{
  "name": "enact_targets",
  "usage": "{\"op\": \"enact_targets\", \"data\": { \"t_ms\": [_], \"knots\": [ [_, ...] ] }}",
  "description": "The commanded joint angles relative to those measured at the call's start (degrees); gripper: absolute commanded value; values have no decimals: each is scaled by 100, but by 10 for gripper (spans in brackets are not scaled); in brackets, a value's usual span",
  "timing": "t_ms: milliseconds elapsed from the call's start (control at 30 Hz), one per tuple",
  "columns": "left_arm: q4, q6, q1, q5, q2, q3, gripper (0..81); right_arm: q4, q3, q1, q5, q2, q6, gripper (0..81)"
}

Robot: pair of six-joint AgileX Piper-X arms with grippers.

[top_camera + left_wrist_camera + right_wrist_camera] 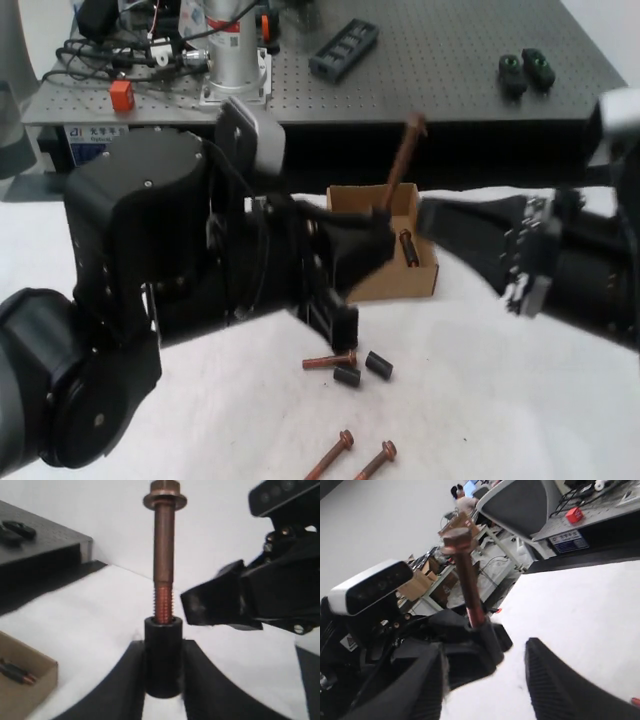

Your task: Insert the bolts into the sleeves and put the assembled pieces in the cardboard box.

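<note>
Three loose bolts (330, 360) lie on the white cloth (500, 400) in front of the cardboard box (400, 282), and two loose sleeves (347, 376) lie just beside the nearest of them. One assembled piece (408, 248) is already inside the box, by the wall that is on the right in the high view.

Near the box, the left gripper (163, 690) is clamped on a black sleeve (162, 655), which stands upright between its fingers. A copper-coloured bolt (164, 555) stands in this sleeve, head up, with only its threaded end inside. The right gripper (485, 652) is just beside this bolt, its fingers wide apart and holding nothing.

In the high view the bulky left arm (140, 270) hides much of the cloth on the left side and covers the box's left front corner.

Behind the cloth stands a grey perforated table (450, 90) with a black tray (343, 48), two small dark parts (525, 72), an orange block (121, 95) and a bundle of cables (110, 50). The right wrist view shows desks and stacked cartons (420, 585) farther in the room.
</note>
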Motion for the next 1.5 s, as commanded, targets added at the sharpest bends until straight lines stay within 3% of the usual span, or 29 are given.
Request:
{"op": "enact_targets", "data": {
  "t_ms": [0, 167, 233, 367, 533, 667, 900, 1100, 1233, 1367, 1467],
  "knots": [
    [-901, -9, 3, -622, 184, -79, 7, 676, -22, -947, -162, -756, -365, 369],
    [-2607, -9, 3, -1075, 928, -168, 7, 1539, -22, -1831, 6, -1351, -917, 369],
    [-2638, -260, 3, -1327, 1264, -388, 7, 1736, -22, -2087, 5, -1432, -929, 369],
    [-793, -899, 22, -1546, 1971, -1486, 7, 1977, -22, -2435, 90, -1400, -1078, 369],
    [2470, -677, 32, -2110, 3046, -3695, 7, 2254, -22, -2591, 519, -1302, -1315, 369],
    [4185, -502, 63, -2137, 4249, -5741, 7, 2330, -22, -2604, 519, -1153, -1362, 369],
    [6523, -260, 106, -2067, 6259, -8435, 7, 2347, -22, -2604, 653, -1092, -1362, 369],
    [7064, -279, 106, -2021, 6907, -9052, 7, 2472, -22, -2604, 652, -1092, -1362, 369],
    [7064, -279, 106, -2023, 6881, -9063, 152, 2772, -50, -2585, 652, -1042, -1549, 369],
    [7168, -174, 127, -2023, 6712, -9079, 397, 3279, -268, -2505, 670, -732, -1948, 369],
    [7742, 118, 174, -2199, 6367, -9079, 393, 3791, -616, -2295, 886, -323, -2447, 369]
  ]
}}
